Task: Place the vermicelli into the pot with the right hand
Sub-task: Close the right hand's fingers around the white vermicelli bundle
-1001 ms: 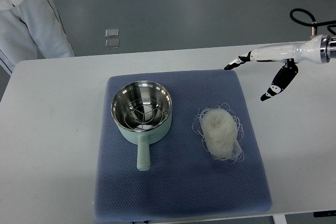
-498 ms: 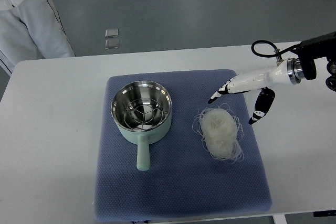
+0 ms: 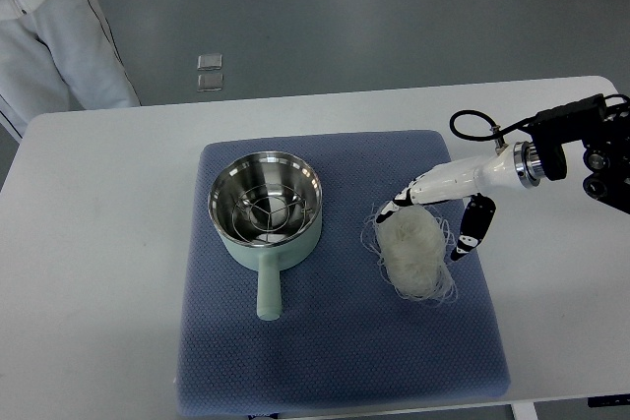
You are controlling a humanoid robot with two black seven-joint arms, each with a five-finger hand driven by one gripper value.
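R hand (image 3: pixel 431 211) held spread over vermicelli (image 3: pixel 411 247) on mat (image 3: pixel 335 341), nothing gripped; pot (image 3: pixel 266 210) sits apart at left.

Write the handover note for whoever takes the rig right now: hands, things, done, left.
Right robot hand: open, fingers spread over the far edge of the vermicelli, thumb on its right; nothing gripped yet.
Left robot hand: not in view.
Vermicelli: a loose nest lying on the blue mat, right of the pot.
Pot: on the mat's left half, handle pointing toward the robot, a wire rack inside, no vermicelli in it.
Done: hand is at the vermicelli.
Left: close on the nest, lift it, carry it left over the pot, release.
A person stands at the table's far left corner.
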